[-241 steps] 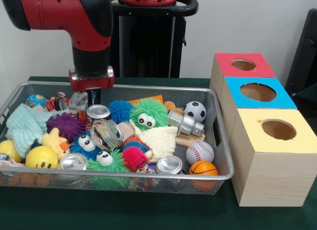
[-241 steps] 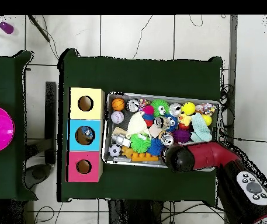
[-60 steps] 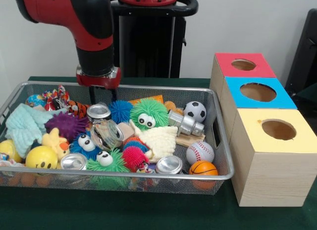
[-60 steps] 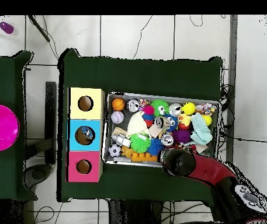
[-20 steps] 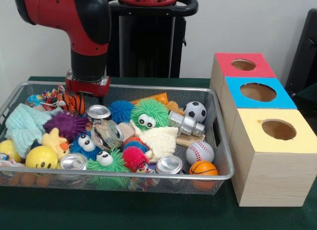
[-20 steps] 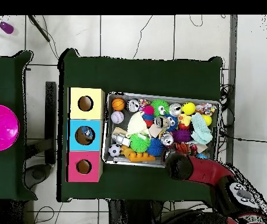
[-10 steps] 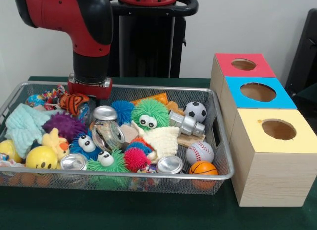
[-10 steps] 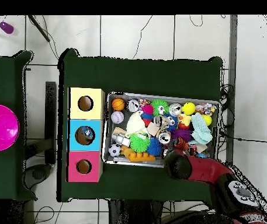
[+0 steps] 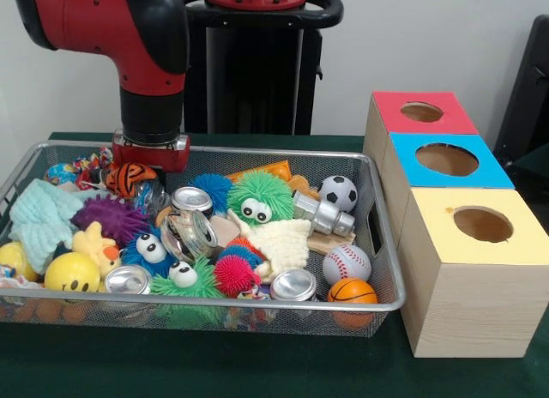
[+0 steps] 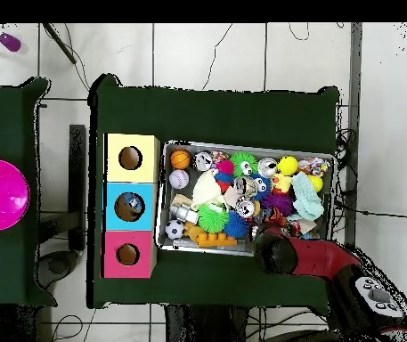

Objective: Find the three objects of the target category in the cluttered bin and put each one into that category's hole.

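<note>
The target category is not named, but something grey [image 10: 132,206] is seen in the blue box's [image 10: 114,191] hole from overhead, so cans are judged to be the likely targets. The gripper [image 9: 153,161] is held low at the far left corner of the bin [image 9: 257,149], its lower part hidden behind the mesh and the clutter, so whether it is wide, narrow or holding anything cannot be told. An orange striped toy [image 9: 127,175] lies just beside it, touching or nearly so. The nearest can [image 9: 191,200] lies just beside the gripper, toward the front view's right and a little nearer the camera, resting on a glass jar [image 9: 190,233] with its lid tipped up and toward the camera; its long axis is thus judged to be tilted, not upright. The coming move is judged to turn on that short sideways offset: the gripper is already down in the clutter beside the toy, with the can still to one side. Two more cans [image 9: 129,280] [image 9: 293,285] lie against the near rim, well apart from the gripper.
</note>
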Controlling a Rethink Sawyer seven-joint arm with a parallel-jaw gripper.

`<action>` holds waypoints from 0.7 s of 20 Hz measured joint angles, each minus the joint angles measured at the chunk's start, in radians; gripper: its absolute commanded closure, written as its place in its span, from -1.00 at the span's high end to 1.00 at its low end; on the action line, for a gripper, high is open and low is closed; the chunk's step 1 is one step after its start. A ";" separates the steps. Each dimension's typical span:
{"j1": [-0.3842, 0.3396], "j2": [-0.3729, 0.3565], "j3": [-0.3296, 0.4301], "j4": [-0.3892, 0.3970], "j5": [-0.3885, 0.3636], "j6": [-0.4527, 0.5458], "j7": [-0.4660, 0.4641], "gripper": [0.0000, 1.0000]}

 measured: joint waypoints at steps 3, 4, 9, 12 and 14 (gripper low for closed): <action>-0.001 -0.002 0.005 0.000 -0.016 0.000 0.000 -1.00; -0.001 -0.002 0.005 0.000 -0.020 0.000 0.000 -1.00; -0.005 -0.007 0.015 0.003 -0.031 0.000 0.000 -1.00; -0.017 -0.019 0.031 0.011 -0.031 0.003 0.000 -1.00; -0.028 -0.032 0.048 0.019 -0.031 0.009 0.000 -1.00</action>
